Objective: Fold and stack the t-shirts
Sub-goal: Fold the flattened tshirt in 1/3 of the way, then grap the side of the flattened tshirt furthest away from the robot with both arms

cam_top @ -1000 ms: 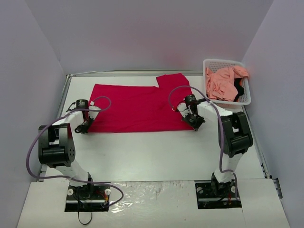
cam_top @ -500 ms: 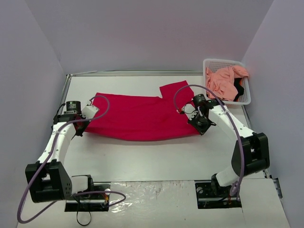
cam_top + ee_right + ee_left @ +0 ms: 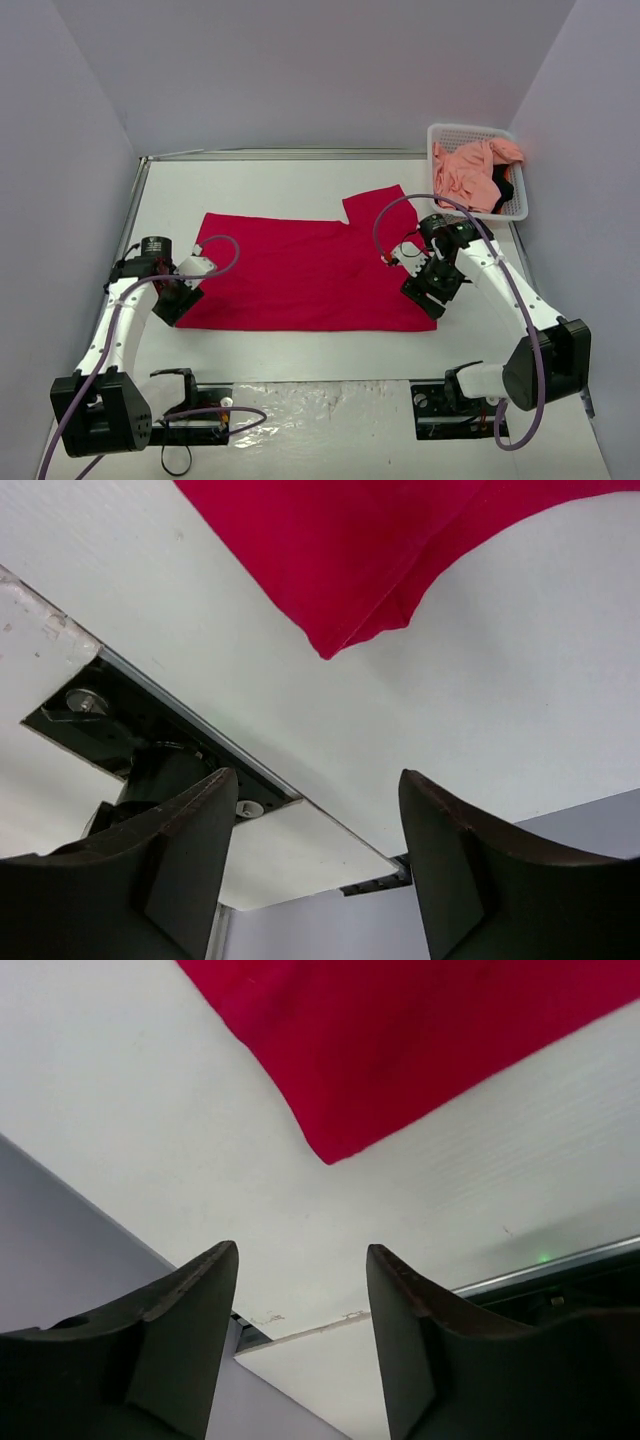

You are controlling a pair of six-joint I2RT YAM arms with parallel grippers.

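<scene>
The crimson red t-shirt [image 3: 300, 270] lies spread flat across the middle of the table, one sleeve pointing to the far right. My left gripper [image 3: 180, 305] stands open just off the shirt's near left corner [image 3: 330, 1145]. Nothing is between its fingers [image 3: 190, 1310]. My right gripper [image 3: 425, 295] is also open at the near right corner [image 3: 330, 645], with its fingers [image 3: 450, 850] empty. In both wrist views the cloth corner lies apart from the jaws, on the white table. The salmon pink t-shirt [image 3: 465, 170] and a bit of black garment [image 3: 503, 190] lie bunched in the basket.
The white lattice basket [image 3: 470, 128] stands at the far right corner by the wall. A metal rail [image 3: 135, 200] runs along the table's left edge. Both arm bases [image 3: 185, 415] [image 3: 460, 400] sit on the near edge, with purple cables looping over the arms.
Both grippers drew the red shirt's near edge toward the front of the table, then opened and let go of its corners. The shirt now lies flatter and closer.
</scene>
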